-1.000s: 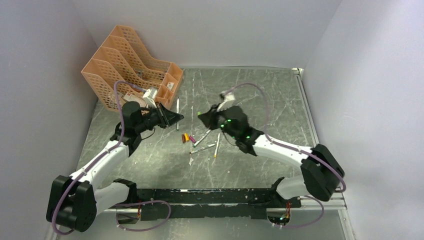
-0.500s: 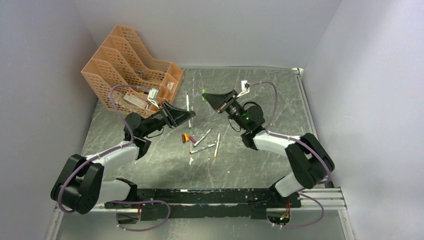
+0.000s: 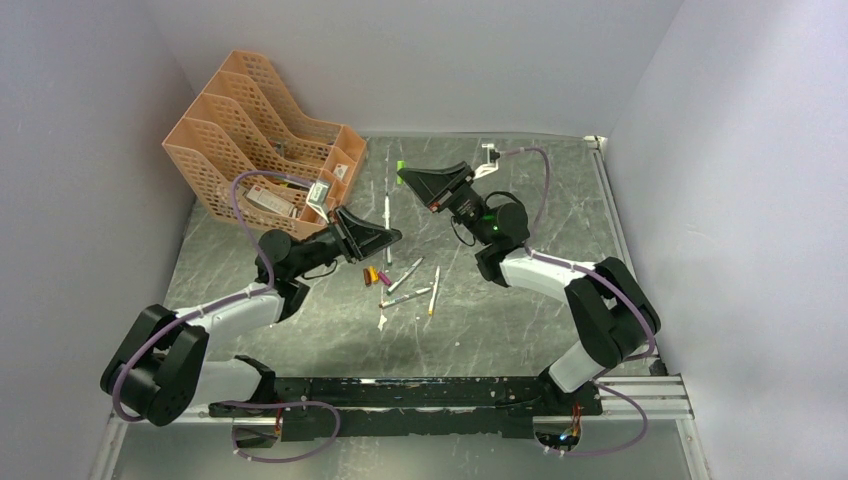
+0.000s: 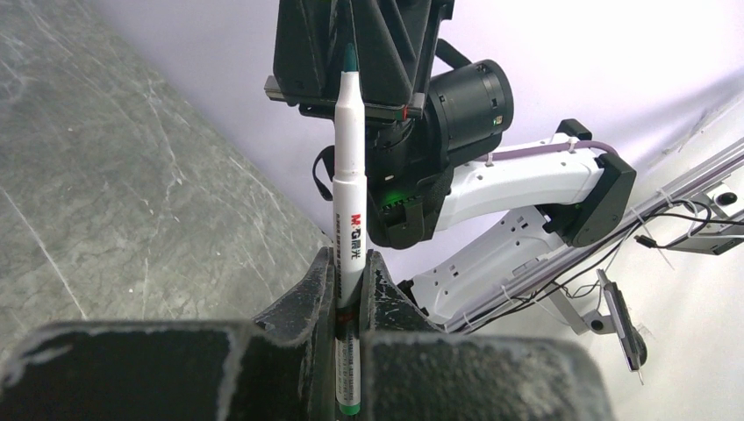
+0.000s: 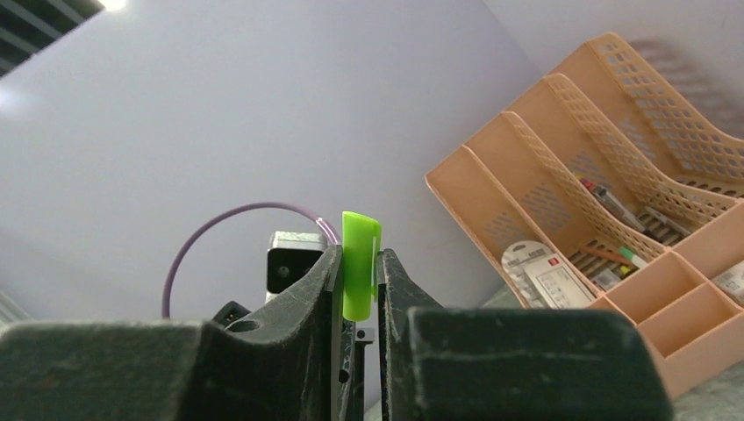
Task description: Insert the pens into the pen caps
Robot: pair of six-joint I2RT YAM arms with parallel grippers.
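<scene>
My left gripper (image 3: 393,236) is shut on a white pen (image 3: 387,214) and holds it level above the table. In the left wrist view the pen (image 4: 348,184) is between the fingers (image 4: 320,289), with its dark green tip pointing at the right gripper's body (image 4: 377,53). My right gripper (image 3: 404,174) is shut on a bright green pen cap (image 3: 400,166), raised just beyond the pen's tip. In the right wrist view the cap (image 5: 360,279) is pinched between the fingertips (image 5: 326,281). Three more pens (image 3: 405,275) and small orange, yellow and magenta caps (image 3: 376,276) lie on the table.
An orange mesh desk organiser (image 3: 262,130) stands at the back left and also shows in the right wrist view (image 5: 605,202), with cards and pens in it. A tiny white scrap (image 3: 382,321) lies in front of the loose pens. Grey walls close in the table.
My left gripper has carried the pen to the right and up. My right gripper has lifted and swung back with the green cap, so cap and pen tip now face each other.
</scene>
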